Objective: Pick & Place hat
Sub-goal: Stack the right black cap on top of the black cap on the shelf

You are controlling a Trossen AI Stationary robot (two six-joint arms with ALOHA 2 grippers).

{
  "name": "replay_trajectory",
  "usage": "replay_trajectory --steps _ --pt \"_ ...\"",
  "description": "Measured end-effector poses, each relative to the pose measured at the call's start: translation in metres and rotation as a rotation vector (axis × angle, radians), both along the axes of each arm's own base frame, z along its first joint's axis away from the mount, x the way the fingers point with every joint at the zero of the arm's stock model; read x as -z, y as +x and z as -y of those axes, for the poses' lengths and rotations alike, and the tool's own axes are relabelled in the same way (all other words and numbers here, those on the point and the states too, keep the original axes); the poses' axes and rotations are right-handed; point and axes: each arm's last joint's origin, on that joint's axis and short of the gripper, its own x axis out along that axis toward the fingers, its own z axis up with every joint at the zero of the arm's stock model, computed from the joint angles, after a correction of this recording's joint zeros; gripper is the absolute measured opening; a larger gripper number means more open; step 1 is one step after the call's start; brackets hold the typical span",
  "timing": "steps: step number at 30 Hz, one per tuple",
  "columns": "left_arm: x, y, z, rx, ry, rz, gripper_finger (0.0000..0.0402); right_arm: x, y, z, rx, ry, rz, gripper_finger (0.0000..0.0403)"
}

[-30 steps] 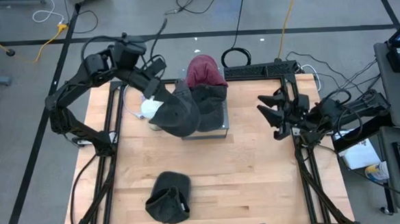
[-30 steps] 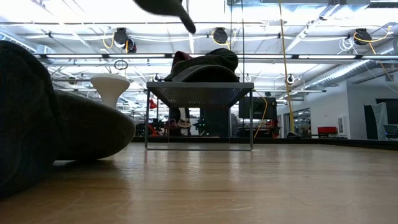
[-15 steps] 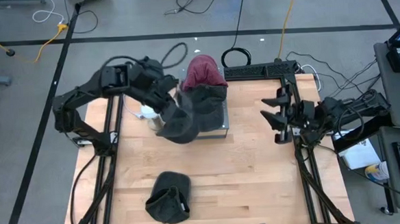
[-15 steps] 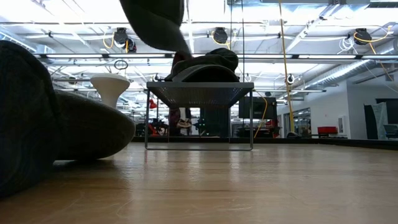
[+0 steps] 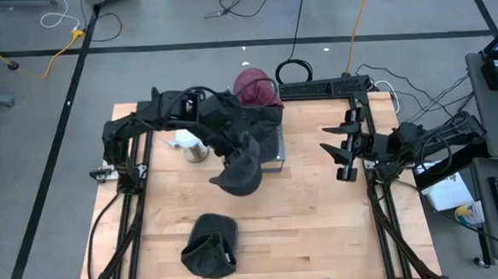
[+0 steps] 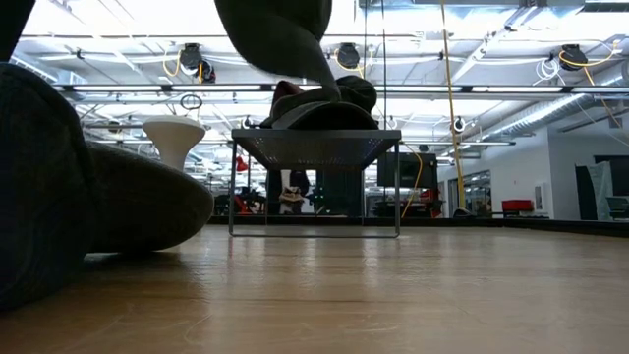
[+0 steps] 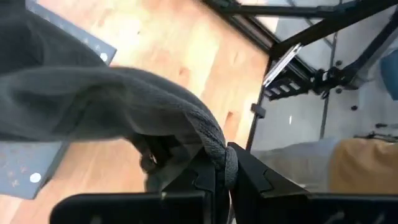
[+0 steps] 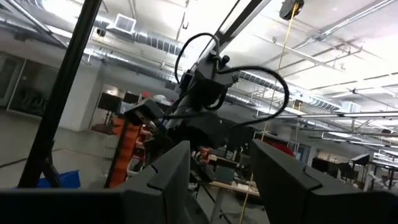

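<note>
My left gripper [image 7: 219, 180] is clenched on the dark grey knit hat [image 5: 240, 164], which hangs below it, just off the grey mesh tray's [image 5: 275, 151] front edge; open wooden table [image 5: 322, 230] lies ahead.

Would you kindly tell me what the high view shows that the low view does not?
Only the high view shows the left gripper shut on the dark hat and the right gripper waiting at the table's right edge. Both views show the white stand. Both show the carried hat, the grey tray and the near hat.
</note>
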Motion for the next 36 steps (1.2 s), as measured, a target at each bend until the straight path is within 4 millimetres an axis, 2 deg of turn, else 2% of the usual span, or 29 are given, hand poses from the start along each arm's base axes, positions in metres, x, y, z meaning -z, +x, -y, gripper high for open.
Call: replay_trajectory --steps 6,11,15,18,21,28,36 --pt "0.005 0.003 -0.003 0.031 0.153 0.004 0.0020 0.003 0.002 0.000 0.000 -0.015 -0.035 0.0160" --pt "0.002 0.005 0.004 0.236 0.358 0.090 0.0020 0.003 0.001 0.000 0.001 -0.014 -0.034 0.0160" --pt "0.002 0.003 0.013 0.391 0.423 0.130 0.0020 0.002 0.001 0.000 0.001 -0.013 -0.028 0.0160" --pt "0.000 0.002 0.018 0.435 0.492 0.153 0.0020 0.002 0.001 0.000 0.006 -0.013 -0.029 0.0160" --pt "-0.003 -0.001 0.019 0.410 0.649 0.132 0.0020 0.002 0.001 0.000 0.014 -0.029 -0.030 0.0160" --pt "-0.005 -0.002 0.013 0.426 1.051 0.041 0.0020 0.002 0.001 0.000 0.023 -0.039 -0.032 0.0160" --pt "-0.009 0.002 0.000 0.571 1.237 0.061 0.0020 0.002 0.001 0.000 0.024 -0.039 -0.032 0.0160"
